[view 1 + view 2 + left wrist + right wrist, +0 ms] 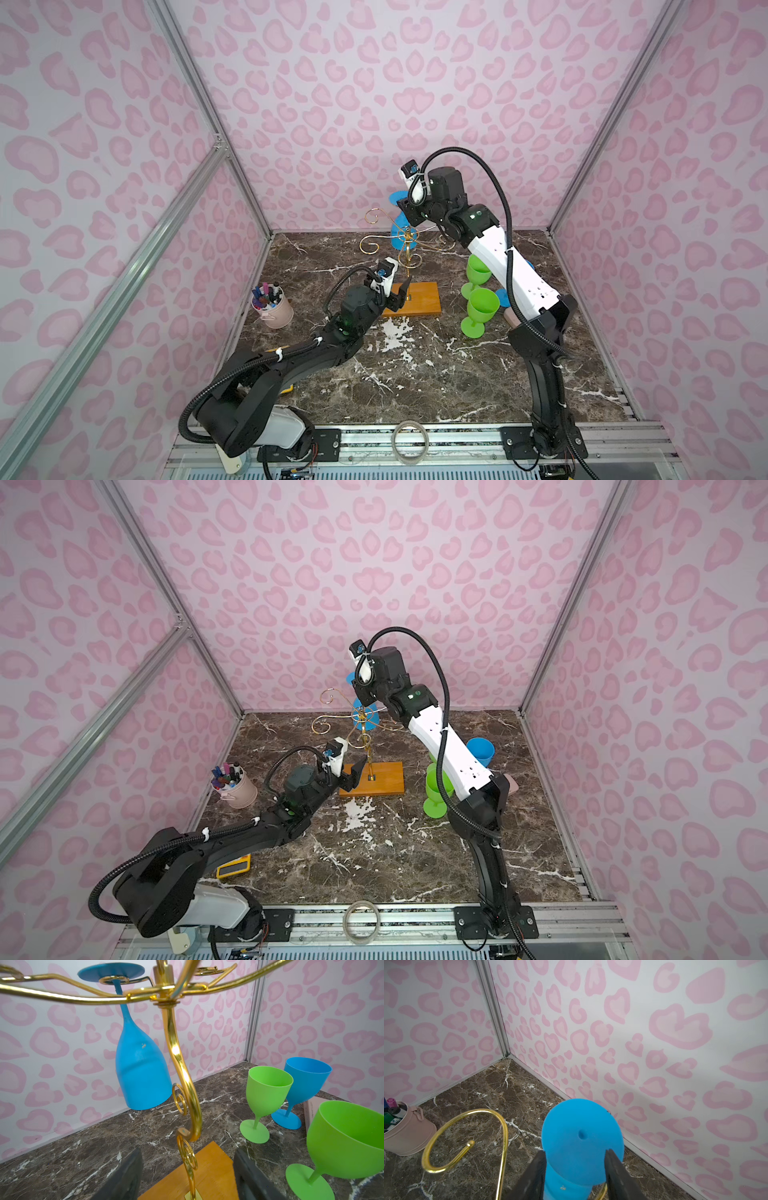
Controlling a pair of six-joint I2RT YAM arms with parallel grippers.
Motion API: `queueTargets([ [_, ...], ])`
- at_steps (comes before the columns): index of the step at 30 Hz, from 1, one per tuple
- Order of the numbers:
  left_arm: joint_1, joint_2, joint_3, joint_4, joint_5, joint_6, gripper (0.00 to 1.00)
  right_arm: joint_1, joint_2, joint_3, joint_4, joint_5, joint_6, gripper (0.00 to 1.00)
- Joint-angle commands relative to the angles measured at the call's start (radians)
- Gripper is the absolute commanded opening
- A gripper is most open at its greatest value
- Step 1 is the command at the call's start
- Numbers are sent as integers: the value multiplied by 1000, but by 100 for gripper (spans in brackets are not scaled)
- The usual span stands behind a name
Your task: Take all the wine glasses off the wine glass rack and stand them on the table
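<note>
The blue wine glass [581,1136] is flanked by the right gripper [575,1154], grip unclear; the gold wire rack [176,1051] is straddled by the parted left gripper [188,1155].

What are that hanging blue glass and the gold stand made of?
Blue wine glass: probably matte plastic, opaque, no shine. Wine glass rack: looks like polished gold-toned metal wire, bright glints; its base seems varnished orange-brown wood.
</note>
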Motion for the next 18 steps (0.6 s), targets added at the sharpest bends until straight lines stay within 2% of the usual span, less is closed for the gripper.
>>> queueTargets([
  [1, 2, -4, 12, 12, -5, 7, 70, 1, -1, -8, 8, -4, -13, 47],
  [4, 1, -3, 12, 12, -7, 7, 70, -2, 4, -8, 10, -19, -6, 50],
  [5, 1, -3, 12, 12, -6, 6, 70, -3, 6, -7, 12, -25, -3, 58],
  [7, 1, -7, 11, 9, -7, 5, 70, -6, 12, -3, 16, -45, 3, 84],
  [8, 1, -8, 11, 8, -7, 7, 70, -8, 17, 1, 17, -49, 7, 90],
  [12, 1, -10, 12, 3, -8, 12, 70, -10, 40, 29, 10, -37, 10, 95],
  [18, 2, -9, 12, -2, -8, 10, 70, -16, 86, 87, -12, -33, 11, 90],
])
